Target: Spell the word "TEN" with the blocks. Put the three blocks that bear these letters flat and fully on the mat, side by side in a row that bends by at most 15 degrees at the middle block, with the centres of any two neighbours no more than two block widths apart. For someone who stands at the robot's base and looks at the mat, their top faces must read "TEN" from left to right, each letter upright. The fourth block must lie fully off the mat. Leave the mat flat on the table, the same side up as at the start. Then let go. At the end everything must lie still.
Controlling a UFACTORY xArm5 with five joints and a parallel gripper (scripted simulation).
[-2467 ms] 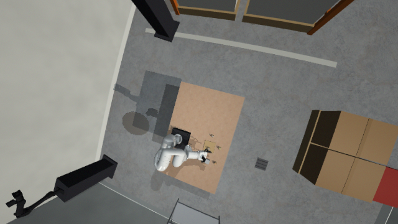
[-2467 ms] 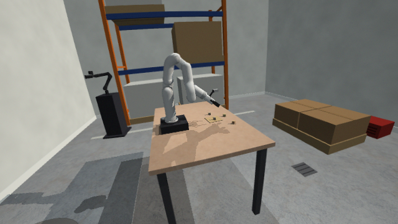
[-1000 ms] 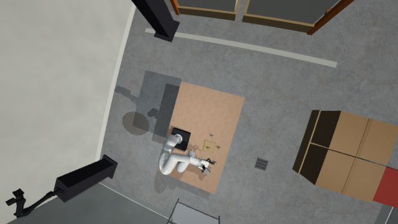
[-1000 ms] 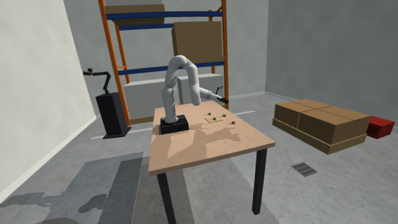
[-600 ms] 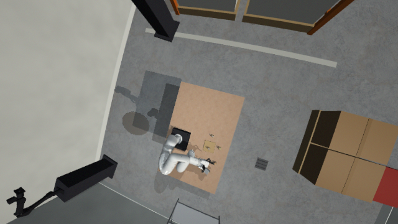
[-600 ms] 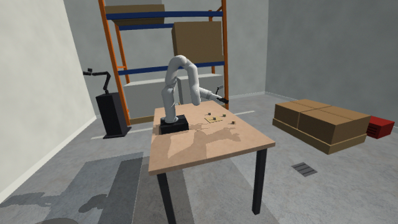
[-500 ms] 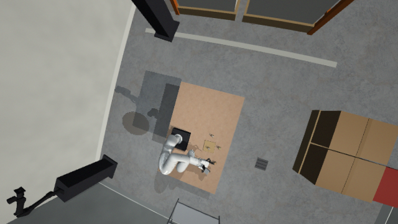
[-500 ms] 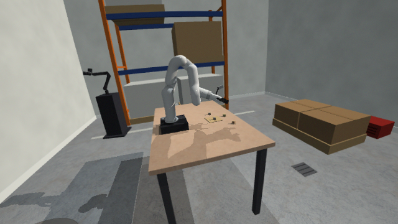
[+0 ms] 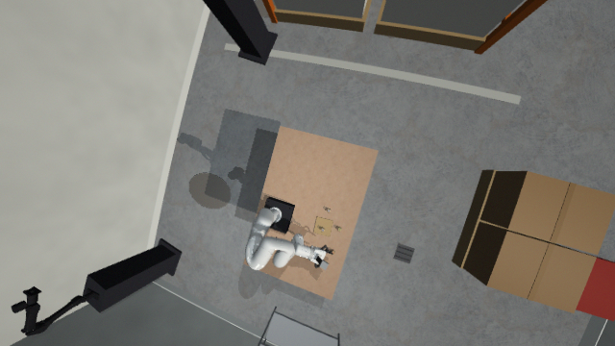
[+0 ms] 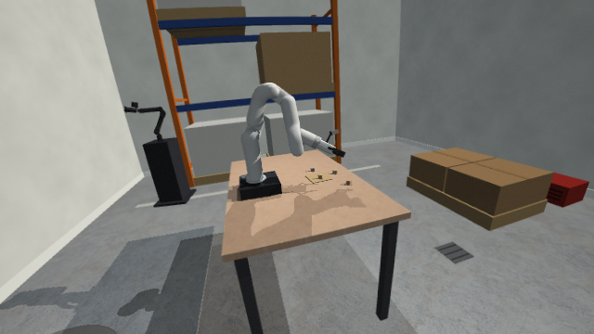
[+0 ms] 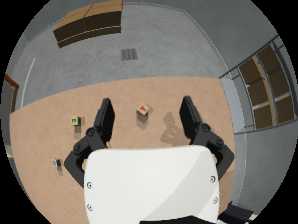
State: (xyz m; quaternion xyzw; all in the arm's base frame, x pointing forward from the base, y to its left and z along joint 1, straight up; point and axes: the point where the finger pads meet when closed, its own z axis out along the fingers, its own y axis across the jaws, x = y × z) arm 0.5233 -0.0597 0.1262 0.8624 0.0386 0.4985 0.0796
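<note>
- Red T block point(image 10: 348, 183) point(image 11: 143, 109), towards the bench's point(image 9: 317, 163) point(image 10: 297, 223) point(image 11: 50, 140) outer edge
- Hand point(image 9: 323, 256) point(image 10: 339, 152) point(image 11: 147, 105) released above
- Best square up, then sink straight

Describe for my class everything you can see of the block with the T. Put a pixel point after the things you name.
The T block point(image 10: 348, 183) point(image 11: 143, 109) is a small, tan, wood-looking cube with a red T on its upward face. It sits flat on the tabletop point(image 10: 297, 223) point(image 11: 165, 90), off the mat point(image 10: 312, 180), and looks turned askew in the wrist view. Only the tabletop appears to touch it; the open gripper point(image 10: 341, 152) point(image 11: 147, 105) is not holding it. Finer surface detail is too small to tell.
</note>
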